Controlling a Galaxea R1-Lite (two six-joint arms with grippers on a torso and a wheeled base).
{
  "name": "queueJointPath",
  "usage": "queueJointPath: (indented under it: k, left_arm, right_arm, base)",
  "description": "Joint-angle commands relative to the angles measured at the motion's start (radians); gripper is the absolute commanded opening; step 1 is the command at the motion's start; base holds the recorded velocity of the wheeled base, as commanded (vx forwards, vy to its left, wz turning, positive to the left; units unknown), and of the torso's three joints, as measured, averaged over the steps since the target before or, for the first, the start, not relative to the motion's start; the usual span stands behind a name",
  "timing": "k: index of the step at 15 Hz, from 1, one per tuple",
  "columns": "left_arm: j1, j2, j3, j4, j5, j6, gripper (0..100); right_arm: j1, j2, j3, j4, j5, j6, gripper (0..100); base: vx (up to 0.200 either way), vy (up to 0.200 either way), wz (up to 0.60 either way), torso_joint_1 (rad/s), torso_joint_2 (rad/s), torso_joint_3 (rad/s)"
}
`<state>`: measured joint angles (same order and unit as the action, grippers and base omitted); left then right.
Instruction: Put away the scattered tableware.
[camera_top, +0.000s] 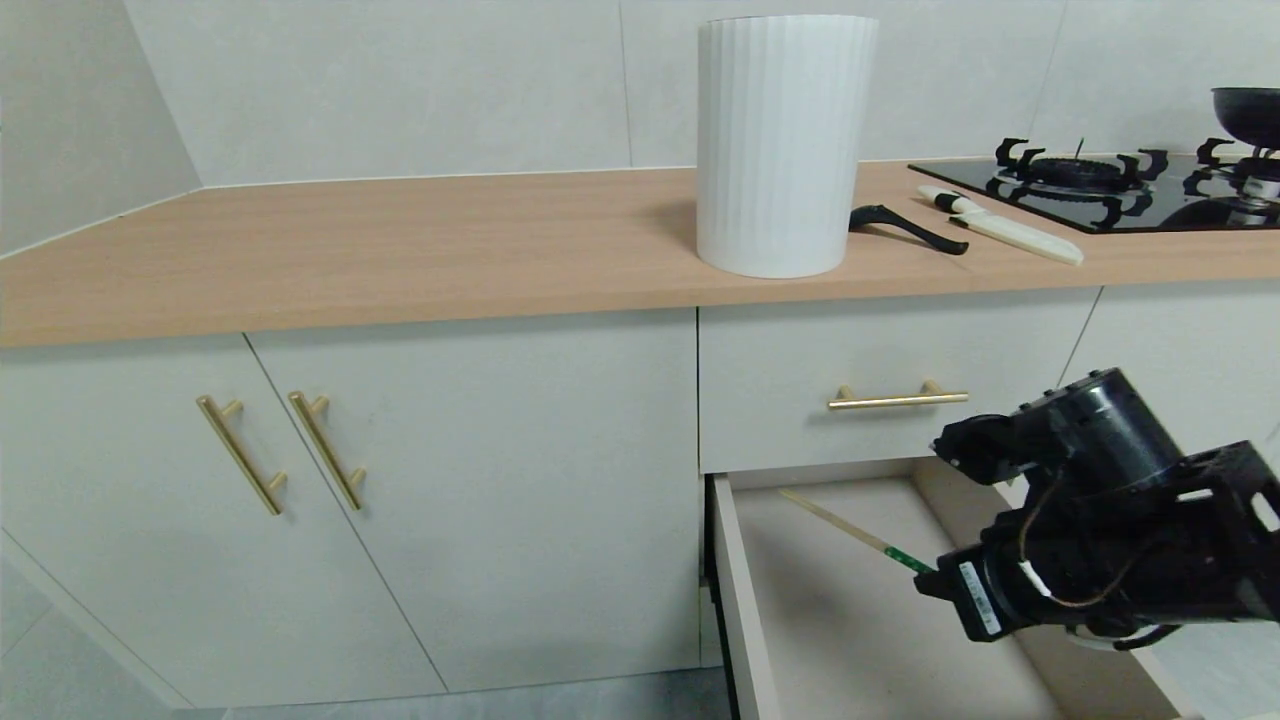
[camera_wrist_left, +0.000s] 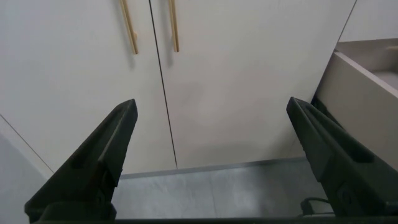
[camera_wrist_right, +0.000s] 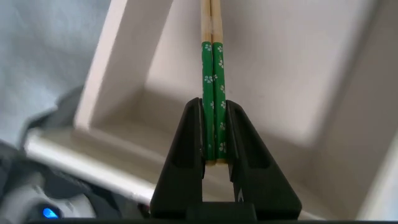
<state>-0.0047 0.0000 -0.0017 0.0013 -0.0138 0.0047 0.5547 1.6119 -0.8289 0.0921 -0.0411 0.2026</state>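
My right tool (camera_wrist_right: 215, 112) pinches the chopsticks (camera_wrist_right: 211, 56) over the open drawer (camera_top: 738, 590) — my left tool (camera_wrist_left: 211, 124) gapes wide by the cabinet doors (camera_wrist_left: 236, 81).

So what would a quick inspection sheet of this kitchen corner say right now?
Surface: wooden countertop above the cabinets.
Job's things: chopsticks held over the open drawer; knife and black-handled utensil lying on the countertop.
Clutter: white ribbed canister standing beside the utensil.
End effectors: right end effector shut on the chopsticks; left end effector open, holding nothing, facing the cabinet doors.
Cables: thin wires looped on the right wrist.
Surroundings: gas hob with a pan, tiled wall, grey floor.
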Motion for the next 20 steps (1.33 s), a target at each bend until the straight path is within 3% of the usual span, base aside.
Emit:
queueJointPath:
  k: [1,4,11,20]
  left_arm:
    - [0.0,0.0,0.0,0.0,0.0,0.0,100]
    - [0.0,0.0,0.0,0.0,0.0,0.0,100]
    - [0.0,0.0,0.0,0.0,0.0,0.0,100]
    - [0.0,0.0,0.0,0.0,0.0,0.0,100]
  right_arm:
    - [0.007,0.194,-0.045,-0.095,-0.019,0.109,0]
    - [0.007,0.315,-0.053,-0.229,-0.094,0.169,0]
    - [-0.016,0.516,-0.061,-0.453,-0.099,0.213,0]
    - [0.028,0.669,-0.065,-0.496,-0.138,0.244,0]
  base:
    - [0.0,0.0,0.0,0.0,0.0,0.0]
    - [0.0,0.0,0.0,0.0,0.0,0.0]
    - [0.0,0.0,0.0,0.0,0.0,0.0]
    - [0.0,0.0,0.0,0.0,0.0,0.0]
